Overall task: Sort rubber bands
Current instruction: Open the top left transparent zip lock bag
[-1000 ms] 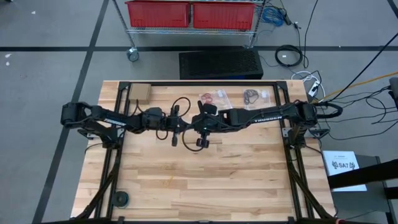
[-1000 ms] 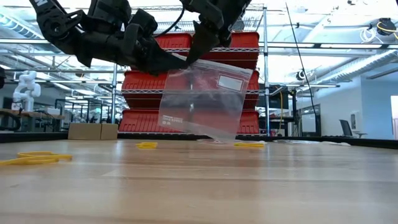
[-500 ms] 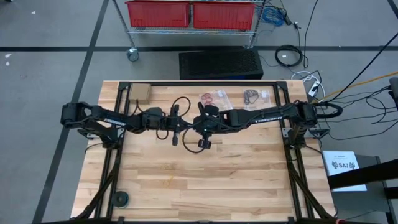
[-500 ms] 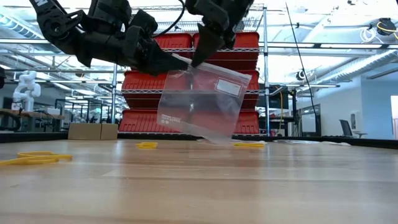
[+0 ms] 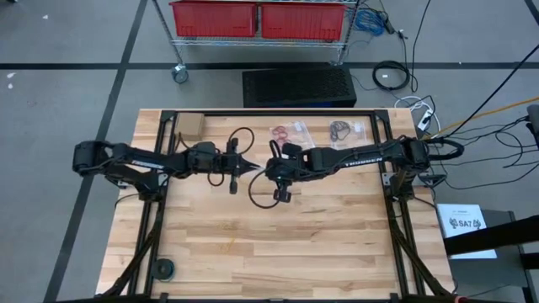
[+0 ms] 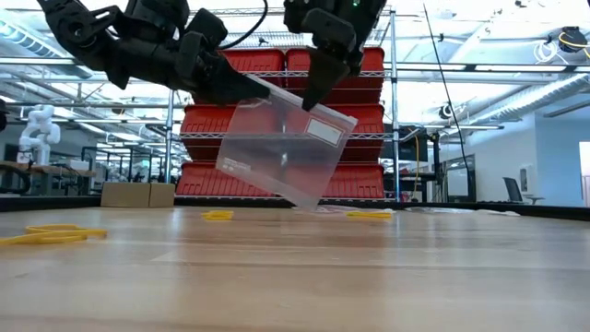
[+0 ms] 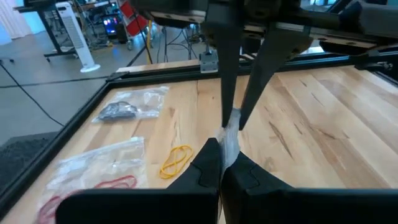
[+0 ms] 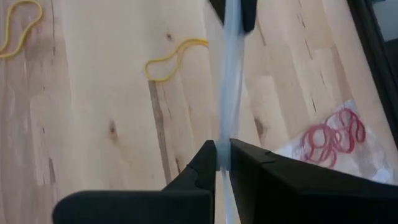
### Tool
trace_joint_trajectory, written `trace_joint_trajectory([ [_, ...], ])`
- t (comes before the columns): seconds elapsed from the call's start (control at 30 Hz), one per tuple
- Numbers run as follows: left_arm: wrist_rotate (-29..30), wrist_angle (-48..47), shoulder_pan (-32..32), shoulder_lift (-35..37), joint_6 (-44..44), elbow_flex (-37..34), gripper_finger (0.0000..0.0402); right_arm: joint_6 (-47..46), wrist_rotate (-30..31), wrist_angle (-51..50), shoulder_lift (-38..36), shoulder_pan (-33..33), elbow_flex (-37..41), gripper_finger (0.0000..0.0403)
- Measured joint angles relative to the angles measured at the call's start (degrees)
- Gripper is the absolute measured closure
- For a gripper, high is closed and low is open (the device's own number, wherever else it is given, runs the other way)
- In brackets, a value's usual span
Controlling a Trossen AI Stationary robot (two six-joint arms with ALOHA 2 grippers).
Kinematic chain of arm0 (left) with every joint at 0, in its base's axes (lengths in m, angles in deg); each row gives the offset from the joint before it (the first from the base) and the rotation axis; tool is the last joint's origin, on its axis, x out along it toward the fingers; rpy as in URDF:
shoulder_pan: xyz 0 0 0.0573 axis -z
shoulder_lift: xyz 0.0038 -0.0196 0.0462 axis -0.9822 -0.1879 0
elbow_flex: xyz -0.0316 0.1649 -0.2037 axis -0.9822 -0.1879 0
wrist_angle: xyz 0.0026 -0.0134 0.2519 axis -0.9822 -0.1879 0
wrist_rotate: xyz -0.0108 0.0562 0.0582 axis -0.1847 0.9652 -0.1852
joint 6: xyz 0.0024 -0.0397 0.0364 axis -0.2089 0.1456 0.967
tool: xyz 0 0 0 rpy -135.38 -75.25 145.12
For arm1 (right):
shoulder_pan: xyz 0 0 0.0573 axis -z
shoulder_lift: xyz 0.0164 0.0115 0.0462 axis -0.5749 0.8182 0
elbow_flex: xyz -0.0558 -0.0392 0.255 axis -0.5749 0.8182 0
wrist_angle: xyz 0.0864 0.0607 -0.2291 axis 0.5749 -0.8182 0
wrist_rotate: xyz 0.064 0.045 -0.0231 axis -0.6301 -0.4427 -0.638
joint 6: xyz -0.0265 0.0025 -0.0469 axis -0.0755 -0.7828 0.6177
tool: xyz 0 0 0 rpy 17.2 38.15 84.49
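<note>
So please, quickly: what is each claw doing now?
Left claw: closed on the clear bag, held above the table.
Right claw: closed on the same bag's top edge.

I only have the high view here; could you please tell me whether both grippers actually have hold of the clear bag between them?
Observer: Yes. The wrist views show the left gripper and the right gripper each shut on an edge of the clear bag.
Operator: Thank you. Is the bag off the table?
Observer: In the low view it hangs tilted with one corner lowest. I cannot tell whether that corner touches the table.
Operator: Is anything inside it?
Observer: I see no bands in it. Several yellow rubber bands lie loose on the wood.
</note>
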State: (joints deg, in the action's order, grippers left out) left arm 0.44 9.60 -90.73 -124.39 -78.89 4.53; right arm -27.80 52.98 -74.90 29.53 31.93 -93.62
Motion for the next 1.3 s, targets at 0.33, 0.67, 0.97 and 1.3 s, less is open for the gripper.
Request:
trace_joint_trajectory([
  [0.33,1.46,-0.94,-0.10,0.75,0.41,0.00,0.0401,-3.02,-0.18,-6.74,0.00,0.00,0.03,0.0394],
  [0.67,2.25,-1.56,-0.14,0.99,0.44,0.00,0.0401,-8.15,-0.11,-11.79,0.00,-0.89,0.11,0.0394],
  [0.97,2.39,-2.38,-0.08,1.03,0.45,0.00,0.0402,-11.22,0.46,-14.11,0.00,-1.81,0.04,0.0394],
  [1.3,4.69,-5.53,-2.84,1.17,0.29,0.00,0.0402,-12.01,-5.56,-18.65,-2.59,-2.11,0.20,0.0337],
])
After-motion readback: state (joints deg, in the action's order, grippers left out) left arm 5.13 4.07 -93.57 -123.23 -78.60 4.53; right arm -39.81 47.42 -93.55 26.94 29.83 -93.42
